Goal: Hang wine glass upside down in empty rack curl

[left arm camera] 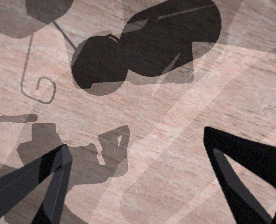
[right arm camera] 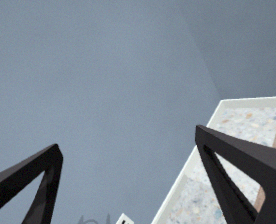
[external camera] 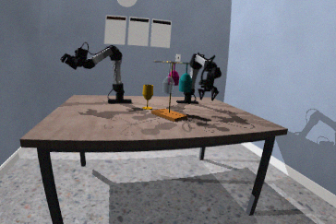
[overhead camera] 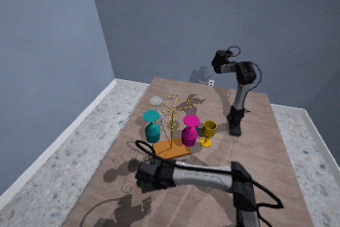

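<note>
We see the yellow stemmed wine glass (overhead camera: 209,129) (external camera: 148,92) standing upright on its foot on the brown wooden table (overhead camera: 271,125) (external camera: 92,130), near the rack and apart from both grippers. The gold wire rack (overhead camera: 171,132) (external camera: 170,102) rises on a thin post from a flat orange rectangular base (overhead camera: 170,149) (external camera: 173,115), with curled arms spreading at its top. Three glasses hang upside down from it: a teal glass (overhead camera: 152,132) (external camera: 186,83), a magenta glass (overhead camera: 189,135) (external camera: 174,77) and a clear, greyish glass (overhead camera: 156,101) (external camera: 168,85). In the top view we can make out an empty wire curl (overhead camera: 173,130) between the teal and magenta ones

Our left gripper (overhead camera: 145,183) (external camera: 208,97) (left arm camera: 136,142) points down above the table, its fingers spread wide with nothing between them. Its wrist view shows us wood grain and dark shadows, one of them shaped like a curl. Our right gripper (overhead camera: 219,60) (external camera: 63,59) (right arm camera: 127,141) is raised high, well apart from the rack, and its fingers are spread wide too, holding nothing. Past them we see the blue-grey wall (right arm camera: 114,75), a strip of speckled floor (right arm camera: 244,125) and, at the lower edge, part of a white wall outlet (overhead camera: 211,83) (external camera: 178,57) (right arm camera: 124,220)
</note>
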